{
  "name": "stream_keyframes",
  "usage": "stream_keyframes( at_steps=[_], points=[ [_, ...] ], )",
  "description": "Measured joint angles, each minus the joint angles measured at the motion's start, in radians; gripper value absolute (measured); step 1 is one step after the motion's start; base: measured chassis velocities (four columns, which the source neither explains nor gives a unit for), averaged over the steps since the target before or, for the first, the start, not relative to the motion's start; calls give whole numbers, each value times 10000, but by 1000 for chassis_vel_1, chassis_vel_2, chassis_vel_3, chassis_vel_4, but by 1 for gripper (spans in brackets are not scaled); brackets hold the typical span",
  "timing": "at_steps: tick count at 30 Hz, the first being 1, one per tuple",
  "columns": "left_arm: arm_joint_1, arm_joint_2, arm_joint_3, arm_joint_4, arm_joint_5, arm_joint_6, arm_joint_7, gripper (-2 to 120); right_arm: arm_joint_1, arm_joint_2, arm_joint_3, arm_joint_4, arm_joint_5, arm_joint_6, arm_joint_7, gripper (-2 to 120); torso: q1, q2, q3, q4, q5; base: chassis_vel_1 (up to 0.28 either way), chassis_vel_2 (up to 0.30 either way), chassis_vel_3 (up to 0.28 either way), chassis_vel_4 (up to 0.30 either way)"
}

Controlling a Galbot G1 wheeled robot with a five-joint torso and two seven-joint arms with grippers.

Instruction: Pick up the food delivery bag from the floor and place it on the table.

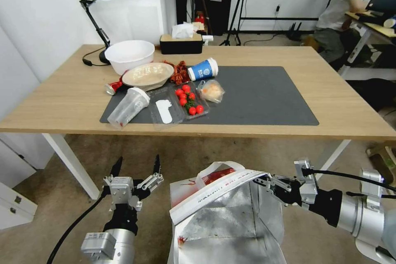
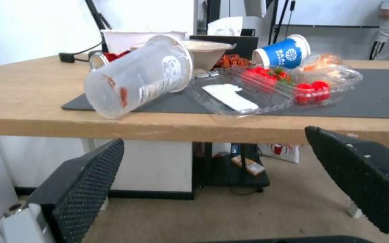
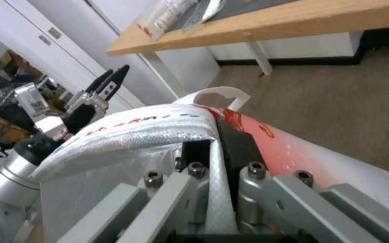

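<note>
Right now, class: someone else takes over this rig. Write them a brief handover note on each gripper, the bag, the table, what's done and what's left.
Right gripper: shut on the food delivery bag, pinching its white top edge.
Left gripper: open, holding nothing, beside the bag, below the table edge.
Bag: in front of the table, below tabletop height; whether it has left the floor is unclear.
Done: bag gripped.
Left: raise it and set it on the table.

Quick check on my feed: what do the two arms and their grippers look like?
Both arms end in silver cylindrical wrists with black joints and black cables trailing off. The left gripper has slim pointed black fingers faced with dimpled rubber pads, on a grey metal linkage. The right gripper has black fingertips on grey bolted brackets.
</note>
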Motion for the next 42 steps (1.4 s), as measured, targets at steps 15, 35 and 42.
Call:
stream_keyframes(
  at_steps=[15, 35, 42],
  points=[
    [16, 22, -8, -18, 4, -4, 18, 100, -18, 44, 13, 1, -47, 12, -30, 0, 282, 670, 384, 0, -1, 0, 0, 0, 0],
    [108, 26, -29, -6, 67, -245, 89, 100, -59, 65, -12, 18, -111, 28, -62, 0, 469, 1101, 633, -1, 0, 0, 0, 0, 0],
    [127, 13, -30, -13, 80, -289, 75, 100, -85, 70, -18, 23, -138, 34, -65, 0, 454, 1070, 614, 0, 0, 0, 0, 0, 0]
  ],
)
